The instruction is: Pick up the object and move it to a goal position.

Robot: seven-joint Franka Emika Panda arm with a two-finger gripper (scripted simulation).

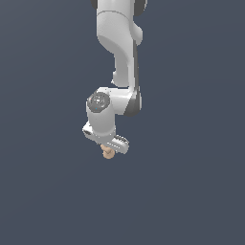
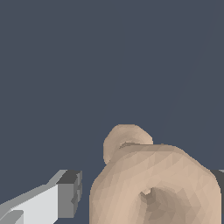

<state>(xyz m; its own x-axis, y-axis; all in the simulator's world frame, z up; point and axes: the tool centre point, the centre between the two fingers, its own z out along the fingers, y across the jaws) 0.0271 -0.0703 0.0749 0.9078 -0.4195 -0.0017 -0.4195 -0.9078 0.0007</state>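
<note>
The white Panda arm reaches down from the top of the exterior view, its wrist bent so that the end effector points downward over the plain dark grey-blue surface. The tan-beige ring-shaped object sits right at the tip of the end effector, poking out just below the white fingers. In the wrist view the object fills the lower middle, a large ring with a hollow centre and a smaller ring behind it. One grey-padded finger stands just beside it, with a narrow gap; the dark edge of the other finger meets its far side. The end effector appears closed around the object, though full contact is not clear.
</note>
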